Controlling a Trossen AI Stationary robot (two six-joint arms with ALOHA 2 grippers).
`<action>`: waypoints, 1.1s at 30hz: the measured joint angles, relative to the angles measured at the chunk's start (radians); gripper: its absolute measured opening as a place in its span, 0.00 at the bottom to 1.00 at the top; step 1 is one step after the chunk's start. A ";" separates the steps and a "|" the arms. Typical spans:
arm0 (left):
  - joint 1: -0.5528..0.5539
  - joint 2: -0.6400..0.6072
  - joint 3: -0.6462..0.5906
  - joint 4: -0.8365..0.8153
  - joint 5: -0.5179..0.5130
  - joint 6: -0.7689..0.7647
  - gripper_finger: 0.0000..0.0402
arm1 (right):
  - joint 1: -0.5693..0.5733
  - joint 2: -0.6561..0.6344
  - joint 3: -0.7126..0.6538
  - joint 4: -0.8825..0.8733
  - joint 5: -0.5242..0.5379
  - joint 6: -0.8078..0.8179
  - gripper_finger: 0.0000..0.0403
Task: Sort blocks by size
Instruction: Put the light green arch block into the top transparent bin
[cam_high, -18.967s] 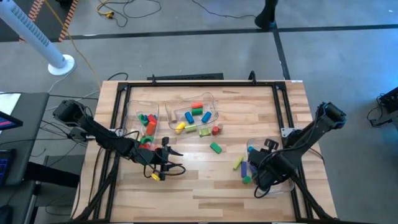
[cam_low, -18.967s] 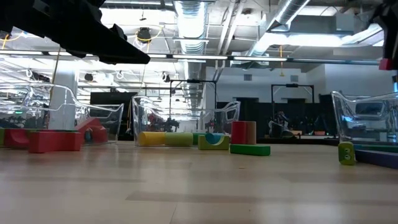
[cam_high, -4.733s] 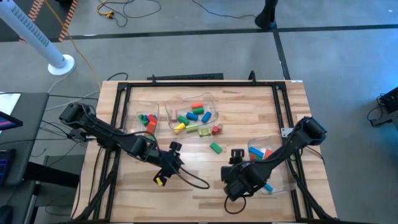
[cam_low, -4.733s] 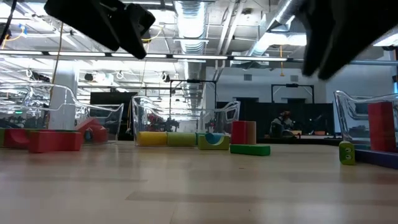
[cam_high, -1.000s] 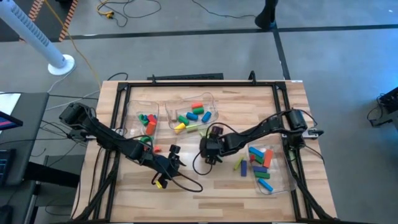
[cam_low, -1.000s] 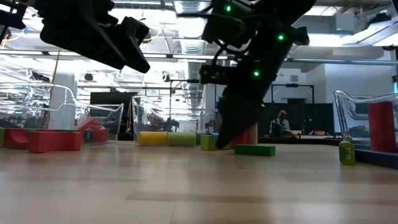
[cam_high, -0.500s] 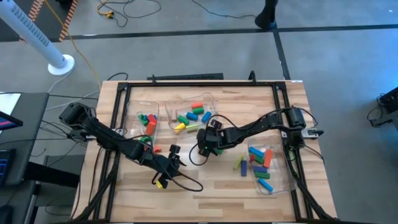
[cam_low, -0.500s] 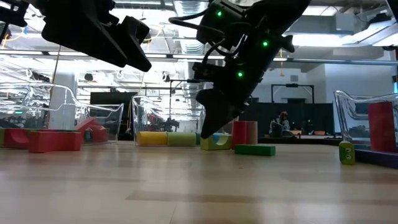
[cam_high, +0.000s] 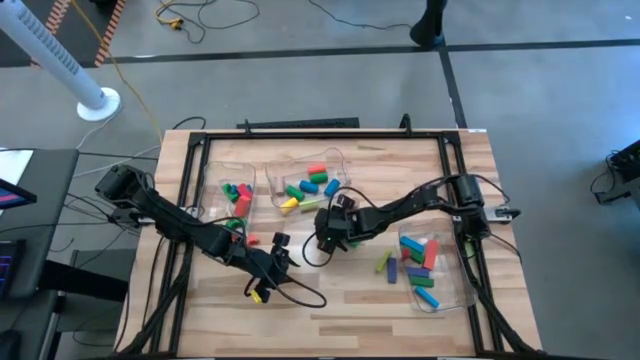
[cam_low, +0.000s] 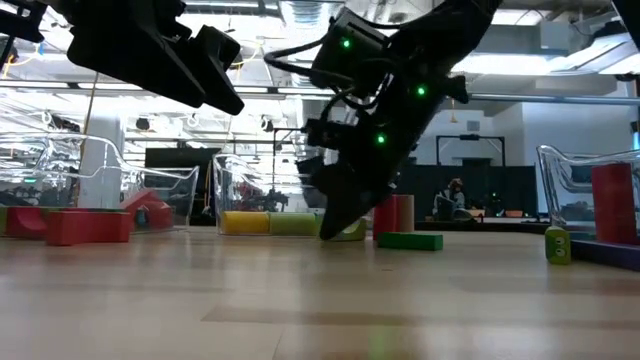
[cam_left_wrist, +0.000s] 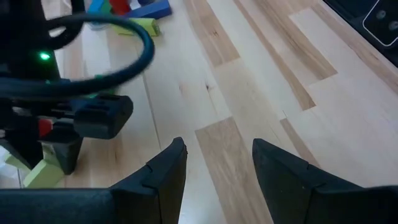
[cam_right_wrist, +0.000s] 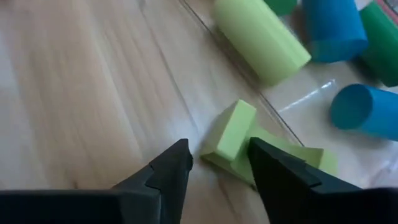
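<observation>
**Risk of a nudged block beside the bin wall**

The right tool (cam_high: 327, 232) is seen low over the middle of the table (cam_high: 470, 180), just below the centre bin (cam_high: 344, 160) in the high view. Its fingers are held a moderate way apart, with one end of a light green block between them. In the right wrist view this block (cam_right_wrist: 231, 132) lies at the fingertips, close against the clear wall of the bin, with a light green cylinder (cam_right_wrist: 261, 41) and blue cylinders (cam_right_wrist: 333, 30) seen behind that wall.

The likely trouble is judged to be contact with the bin. If the tool is lowered as it stands, one finger could strike the wall, or the block could be pushed against it and tipped rather than gripped. Its angled shape may also let it twist out when squeezed.

The other blocks are spread widely: several in the small bin (cam_high: 214, 170) at centre left, several in the right bin (cam_high: 450, 298) at lower right, and a loose yellow-green bar (cam_high: 384, 262) between.

The left tool (cam_high: 262, 284) is held at lower left of the high view, open and empty; a collision is thought unlikely while it is kept there.
</observation>
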 joint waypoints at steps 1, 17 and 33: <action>0.000 0.000 0.000 0.001 0.000 -0.003 0.44 | 0.000 0.005 0.000 0.002 0.004 0.001 0.48; 0.000 0.000 0.000 -0.002 0.000 -0.010 0.44 | 0.043 0.008 0.001 -0.002 0.029 -0.008 0.17; 0.000 0.000 0.000 0.002 0.000 -0.014 0.45 | 0.128 -0.033 0.000 -0.075 0.012 0.044 0.14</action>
